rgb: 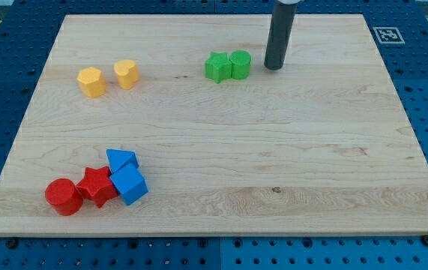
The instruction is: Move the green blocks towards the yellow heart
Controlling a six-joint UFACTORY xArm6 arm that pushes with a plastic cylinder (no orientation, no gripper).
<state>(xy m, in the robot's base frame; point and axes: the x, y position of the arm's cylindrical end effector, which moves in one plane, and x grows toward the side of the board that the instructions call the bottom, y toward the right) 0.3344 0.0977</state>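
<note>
Two green blocks touch each other near the view's top centre: a green star [216, 67] on the left and a green cylinder [240, 64] on the right. The yellow heart [126, 73] sits at the upper left, with a yellow hexagon [91, 82] just left of it. My tip [273, 67] stands on the board just right of the green cylinder, a small gap apart from it.
A red cylinder [63, 196], a red star [97, 185], a blue triangle [121, 160] and a blue cube [130, 185] cluster at the lower left. The wooden board [273, 165] lies on a blue perforated table.
</note>
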